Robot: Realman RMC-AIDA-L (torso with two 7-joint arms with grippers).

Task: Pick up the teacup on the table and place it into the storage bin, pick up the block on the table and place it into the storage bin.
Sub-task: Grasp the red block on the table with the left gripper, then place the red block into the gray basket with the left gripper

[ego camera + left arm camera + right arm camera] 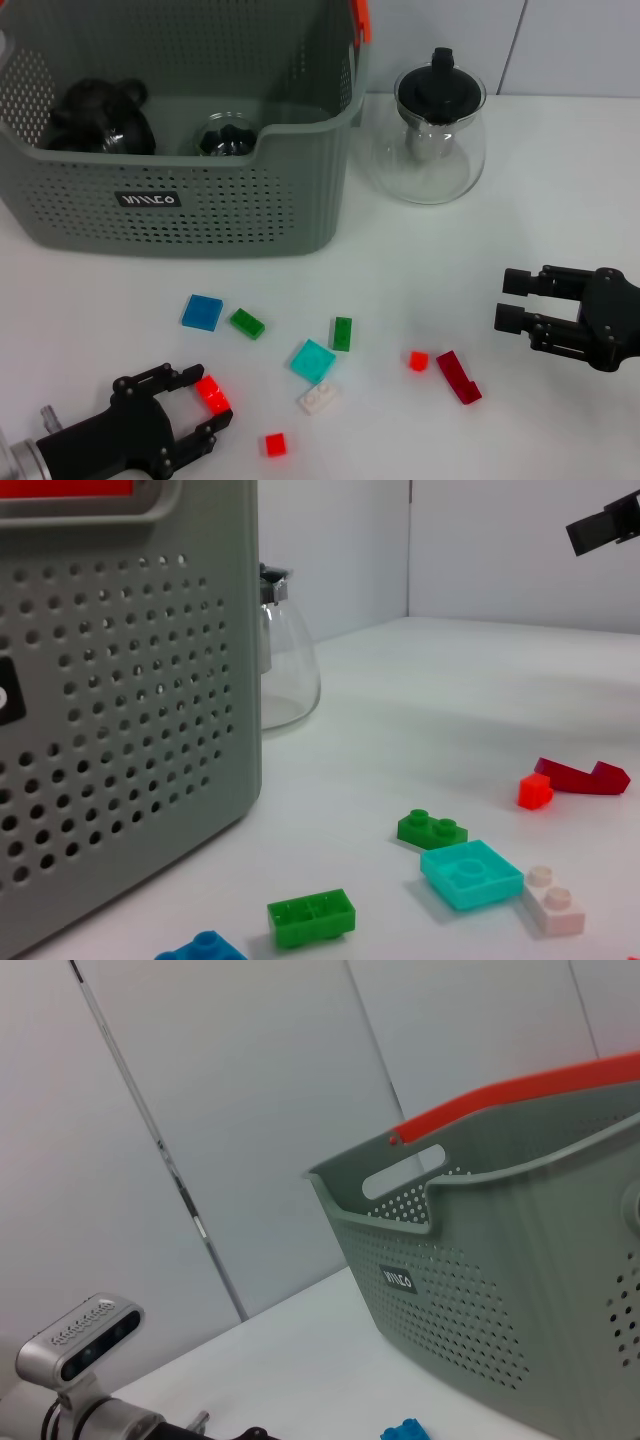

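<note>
Block, small, rigid, light red plastic near the tabletop's front edge, sits between the spread fingers of my left end effector, best pinched across flat sides; my right end effector idles released.

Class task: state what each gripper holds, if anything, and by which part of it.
The left gripper has a red block between its open fingertips; a firm grip cannot be told. The right gripper is open, holding nothing.
</note>
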